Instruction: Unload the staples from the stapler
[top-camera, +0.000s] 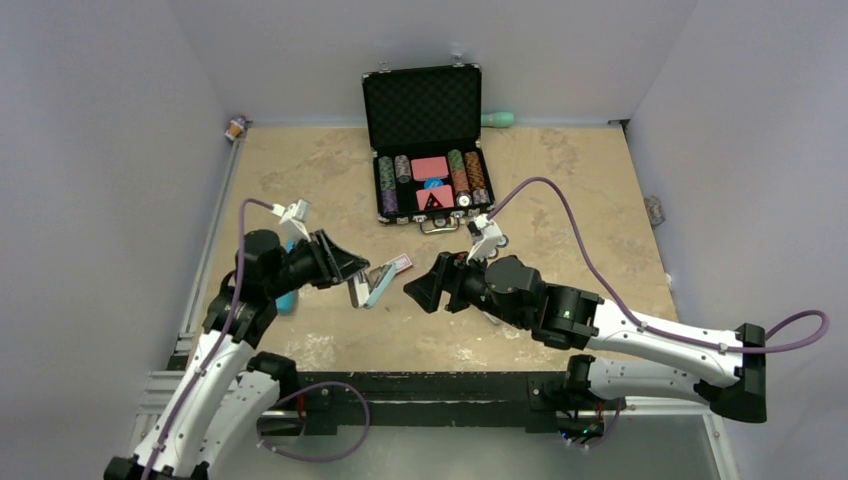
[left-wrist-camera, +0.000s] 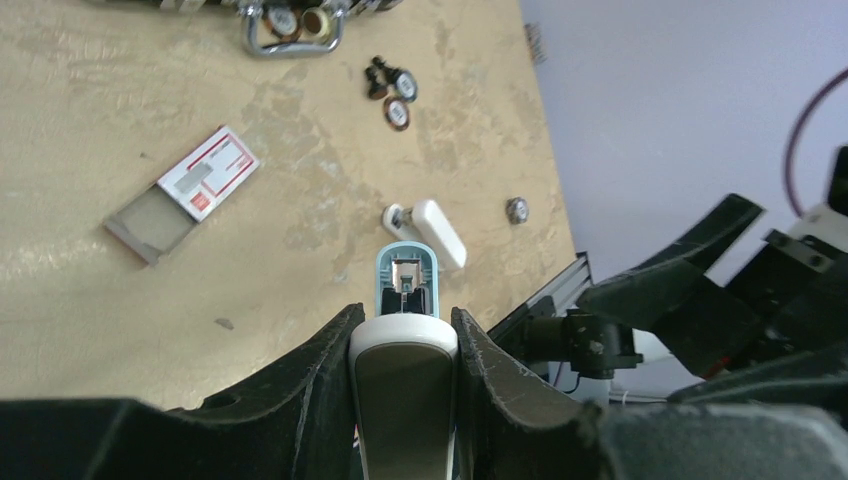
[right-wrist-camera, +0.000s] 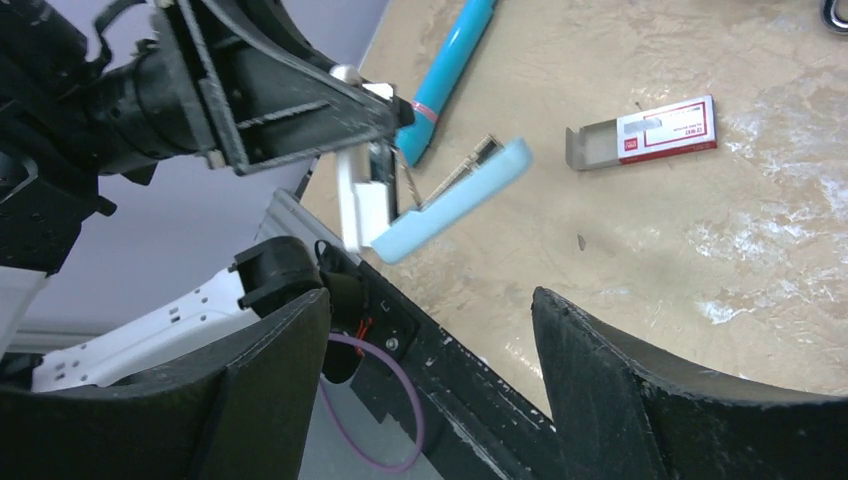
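- Your L arm: the left gripper (top-camera: 355, 270) is pinched onto the stapler (top-camera: 372, 288). Its fingers (left-wrist-camera: 310, 385) press the white base from both sides, as the left wrist view shows plainly.
- The stapler is hinged open: the light-blue top arm is swung away from the base, w/ the metal magazine rail exposed btwn the two (right wrist view shows it best).
- It's at the front-centre of the table (top-camera: 560, 190), btwn your two grippers. It looks raised off the surface, but can't say for sure.
- Your R arm: the right gripper (top-camera: 420, 290) has its fingers (right-wrist-camera: 250, 390) spread wide w/ nothing btwn them. It points at the stapler across a gap, not touching.
- The staple box (top-camera: 397, 265) is red and white w/ its sleeve slid partly open. It lies flat on the table just behind the stapler.
- A thick blue cylinder (right-wrist-camera: 452, 65) lies toward the left edge — partly hidden under your L arm in the top view.
- The poker chip case (top-camera: 424, 110) stands open at the back w/ its lid upright and chips and cards in rows.
- A few loose chips (left-wrist-camera: 392, 95) lie near the case handle. A small white capsule-shaped piece (left-wrist-camera: 432, 228) lies beyond the stapler tip (can't tell what it is).
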